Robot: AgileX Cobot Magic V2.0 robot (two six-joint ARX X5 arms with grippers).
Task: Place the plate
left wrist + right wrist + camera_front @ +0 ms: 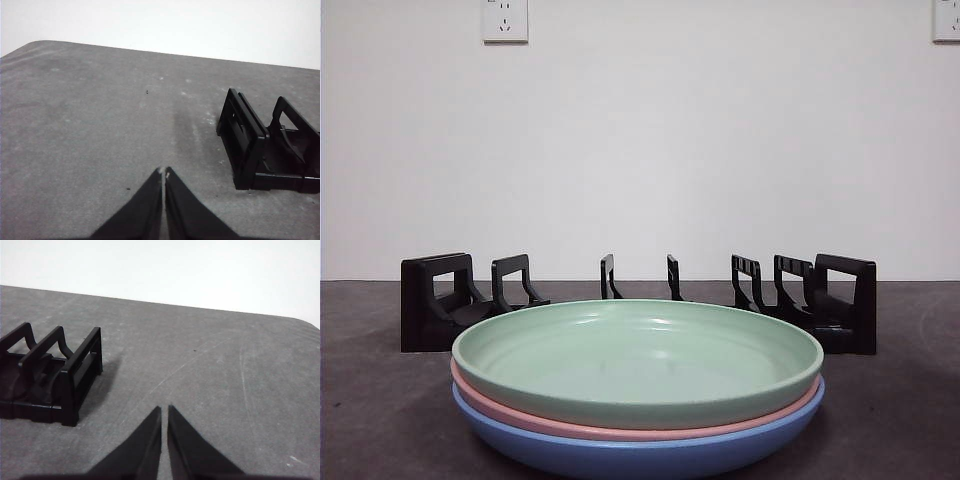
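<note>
The green plate [638,355] tops a pink and blue stack before the black rack [638,300]; left gripper [164,172] and right gripper [164,409], jaws closed and empty, hover well away from it

A dark grey table [380,400] carries two things — a black slotted rack [640,300] at the far side, and near it a blue plate [640,455], bottom of a stack.

The stack of plates [638,395] stood near the front of the table [380,400], open from above. Behind it the black rack [640,300] spanned the table, its upright dividers blocking a level approach from the back. Bare tabletop lay at both rack ends.
</note>
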